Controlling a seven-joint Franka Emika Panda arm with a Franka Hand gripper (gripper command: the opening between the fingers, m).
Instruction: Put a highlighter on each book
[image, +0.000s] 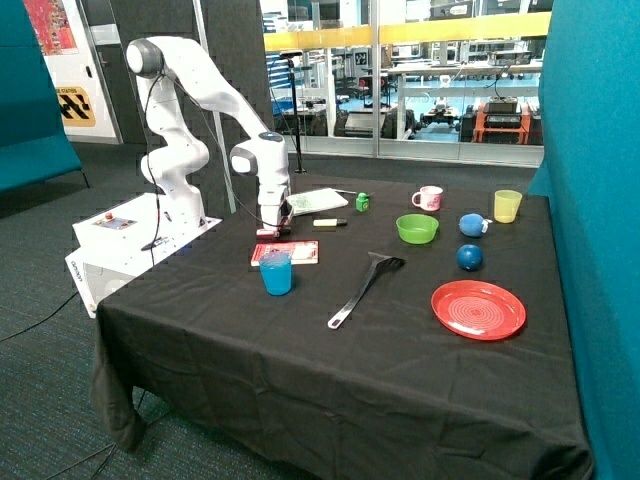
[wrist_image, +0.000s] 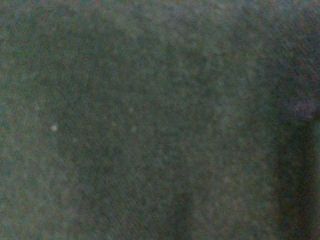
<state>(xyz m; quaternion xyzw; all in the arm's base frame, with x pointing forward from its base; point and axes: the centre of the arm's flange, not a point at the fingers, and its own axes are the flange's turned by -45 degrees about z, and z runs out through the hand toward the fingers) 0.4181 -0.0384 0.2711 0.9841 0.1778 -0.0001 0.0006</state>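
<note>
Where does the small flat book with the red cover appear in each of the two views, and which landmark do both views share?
Outside view: the small flat red-covered book lies on the black tablecloth, just behind the blue plastic cup, just in front of the claw.
Wrist view: the book is not in it; only dark cloth fills the picture.
Shared landmark: apparently the black tablecloth.

Gripper (image: 271, 229) low at the red book's (image: 287, 252) far edge, blue cup (image: 276, 273) crowding the book's near side at 6 o'clock, open cloth toward the spatula (image: 362, 288) at 3 o'clock, highlighter (image: 329, 223) unobstructed beside the white book (image: 316, 202).
</note>
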